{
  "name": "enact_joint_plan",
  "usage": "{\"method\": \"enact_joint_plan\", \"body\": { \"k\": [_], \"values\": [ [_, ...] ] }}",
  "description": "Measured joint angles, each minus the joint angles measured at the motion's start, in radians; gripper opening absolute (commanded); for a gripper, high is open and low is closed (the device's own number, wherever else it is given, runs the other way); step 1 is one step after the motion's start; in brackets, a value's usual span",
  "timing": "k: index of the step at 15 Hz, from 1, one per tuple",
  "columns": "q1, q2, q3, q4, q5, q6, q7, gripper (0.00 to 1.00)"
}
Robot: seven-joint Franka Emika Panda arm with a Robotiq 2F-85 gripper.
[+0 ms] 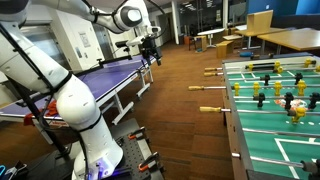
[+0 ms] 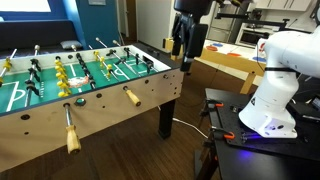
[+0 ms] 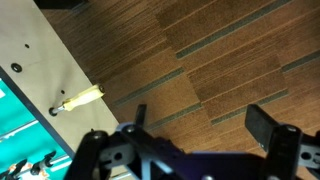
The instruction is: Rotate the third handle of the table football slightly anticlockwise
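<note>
The table football stands on a wooden floor, with yellow and dark players on its green pitch. Wooden handles stick out of its near side; in an exterior view I see four. In an exterior view two handles are plain. My gripper hangs open and empty over the floor beside the table's near side, above handle height. It shows small and distant in an exterior view. In the wrist view the open fingers frame bare floor, and one handle juts from the table's side to the left.
A table tennis table stands beside the arm. The robot base sits on a stand to the side. Desks and chairs are at the back of the room. Wooden floor lies under the gripper.
</note>
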Motion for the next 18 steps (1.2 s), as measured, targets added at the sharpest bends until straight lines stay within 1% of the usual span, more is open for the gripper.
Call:
{"method": "enact_joint_plan", "body": {
  "k": [3, 5, 7, 10, 11, 12, 14, 18],
  "values": [
    [0.000, 0.128, 0.053, 0.043, -0.128, 0.105, 0.078, 1.00],
    [0.000, 0.203, 0.061, 0.067, -0.221, 0.140, 0.119, 1.00],
    [-0.002, 0.250, 0.060, 0.088, -0.255, 0.140, 0.128, 1.00],
    [-0.002, 0.261, 0.060, 0.102, -0.259, 0.140, 0.128, 1.00],
    [-0.002, 0.261, 0.058, 0.103, -0.281, 0.140, 0.149, 1.00],
    [-0.002, 0.264, 0.056, 0.102, -0.334, 0.156, 0.196, 1.00],
    [-0.003, 0.293, 0.055, 0.102, -0.479, 0.215, 0.327, 1.00],
    [0.003, 0.413, 0.054, 0.115, -0.818, 0.278, 0.665, 1.00]
  ]
}}
